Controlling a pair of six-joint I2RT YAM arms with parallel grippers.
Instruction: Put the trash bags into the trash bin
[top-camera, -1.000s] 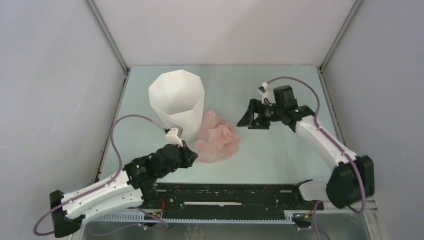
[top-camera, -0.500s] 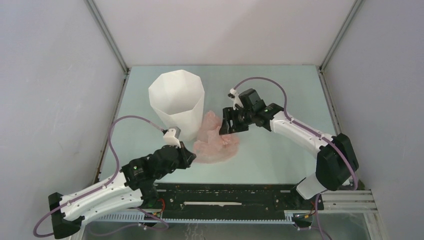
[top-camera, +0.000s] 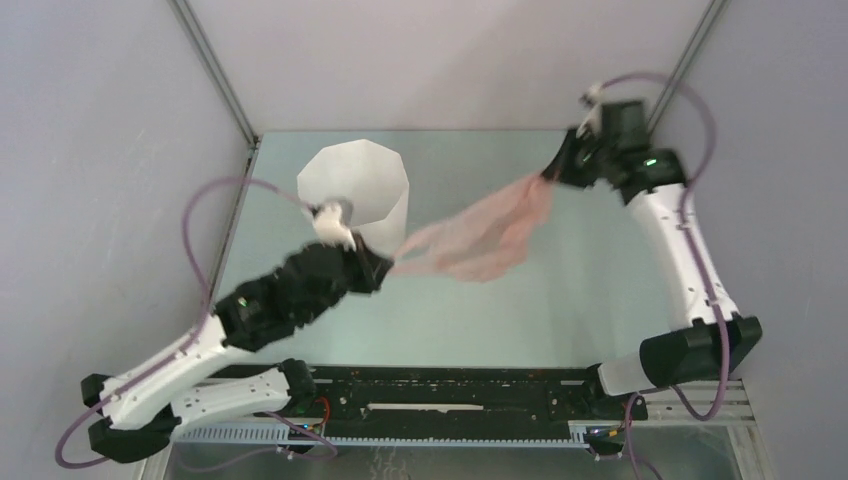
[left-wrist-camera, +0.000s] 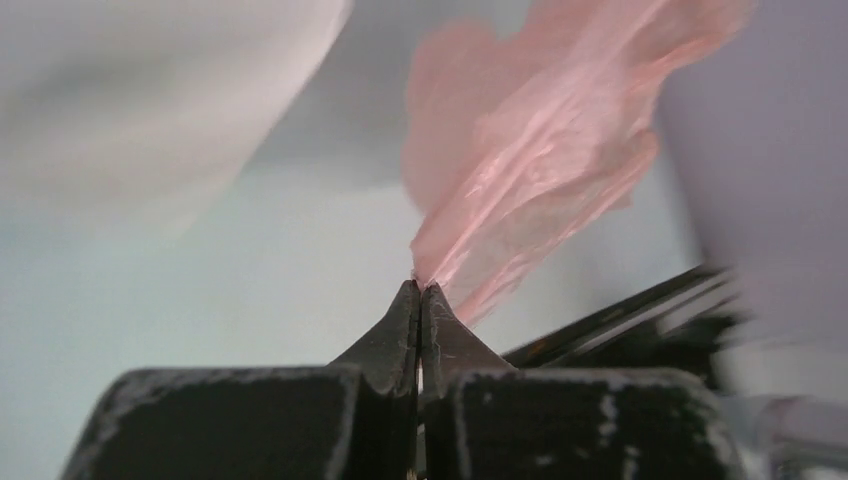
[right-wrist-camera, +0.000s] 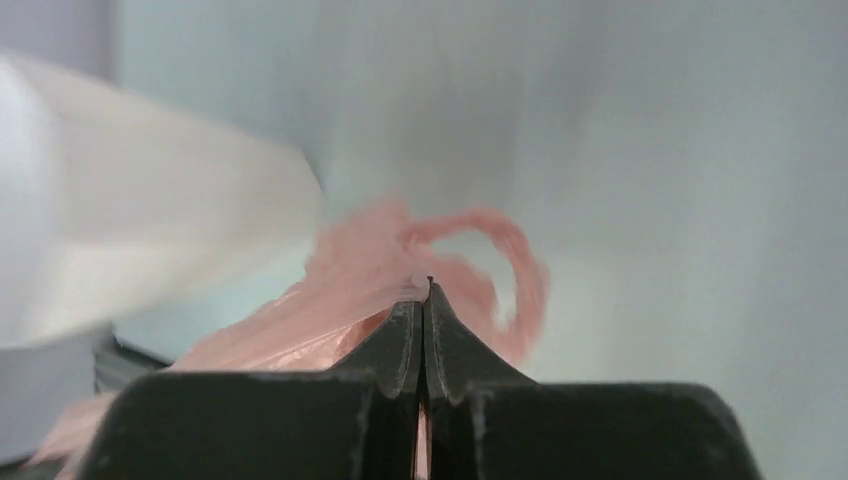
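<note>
Pink trash bag (top-camera: 488, 236) blurs, pinched by left end effector (top-camera: 386, 268) and right end effector (top-camera: 548, 178).

your two arms, the left arm (top-camera: 165, 368) and the right arm (top-camera: 682, 245), wear white shells on the long links and black housings at the joints, each trailed by a looping purple cable (top-camera: 189, 232). a small green light (top-camera: 651, 161) glows on the right wrist, and the black fingers (left-wrist-camera: 392, 340) taper to thin wedges on scuffed, pale-flecked blocks.
</note>
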